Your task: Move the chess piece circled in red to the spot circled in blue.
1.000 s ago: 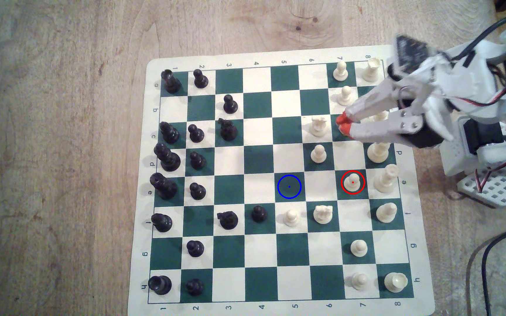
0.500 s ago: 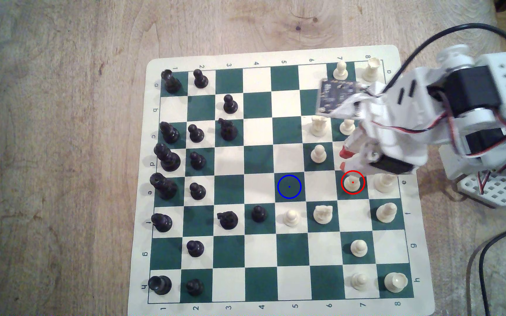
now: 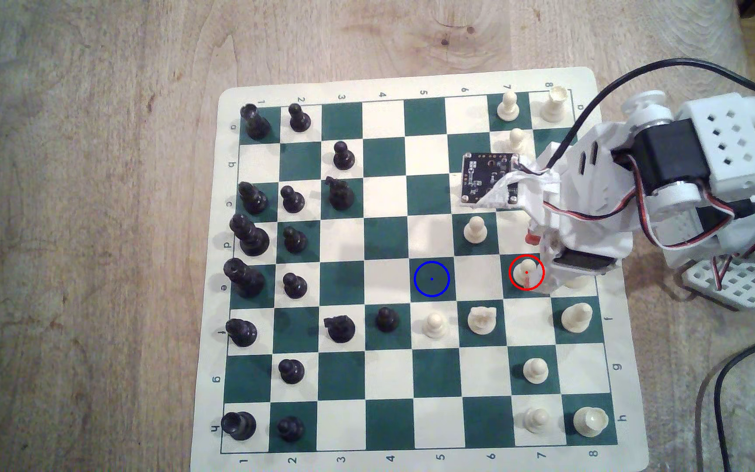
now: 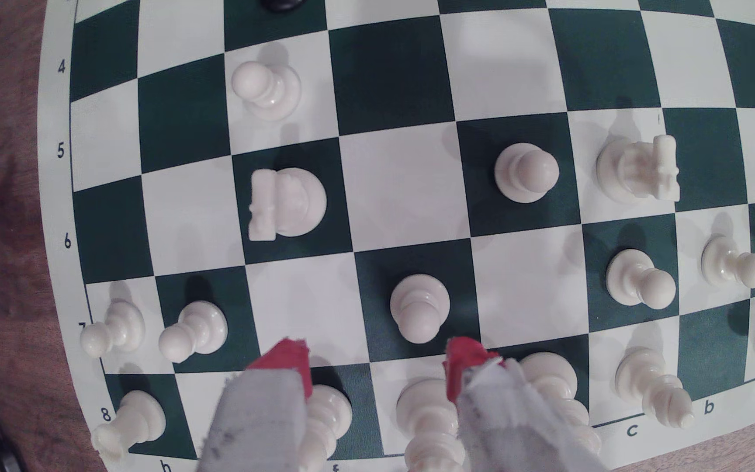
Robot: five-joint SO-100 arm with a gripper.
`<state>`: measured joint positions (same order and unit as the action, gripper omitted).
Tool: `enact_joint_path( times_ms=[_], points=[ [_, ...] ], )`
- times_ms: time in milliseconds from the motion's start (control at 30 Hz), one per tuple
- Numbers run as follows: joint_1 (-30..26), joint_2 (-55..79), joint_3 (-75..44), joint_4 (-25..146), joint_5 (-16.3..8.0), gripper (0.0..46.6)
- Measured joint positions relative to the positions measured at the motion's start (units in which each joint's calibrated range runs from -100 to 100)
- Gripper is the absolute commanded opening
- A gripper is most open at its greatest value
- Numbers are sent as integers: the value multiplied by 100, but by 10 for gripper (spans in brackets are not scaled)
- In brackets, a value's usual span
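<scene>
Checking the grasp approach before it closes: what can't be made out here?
- Exterior view: the arm hides part of the chess piece and the gripper, so finger spacing is unclear.
- Wrist view: the fingers cover back-row pieces.
- Wrist view: the spot shows no ring.

Bare squares separate the pawn (image 3: 525, 273) from the blue-ringed spot (image 3: 431, 279).

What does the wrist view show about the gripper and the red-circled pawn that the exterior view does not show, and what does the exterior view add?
Wrist view: the gripper is open, its red fingertips apart, with the pawn just beyond them, not yet between them.

Exterior view: the red ring around the pawn, the blue-ringed spot two squares toward that view's left, and the black pieces along the far side.

Both: the pawn stands upright on a dark green square, ungrasped.
</scene>
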<state>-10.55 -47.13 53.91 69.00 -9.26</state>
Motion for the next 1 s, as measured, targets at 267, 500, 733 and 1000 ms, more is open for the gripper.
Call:
enact_joint_path(
  times_ms=[267,500,733,1000],
  points=[
    [0,251,479,-327,93,164],
    [81,503,795,-653,127,164],
    [111,880,822,-869,156,166],
    [258,1207,822,-1124,195,163]
  ],
)
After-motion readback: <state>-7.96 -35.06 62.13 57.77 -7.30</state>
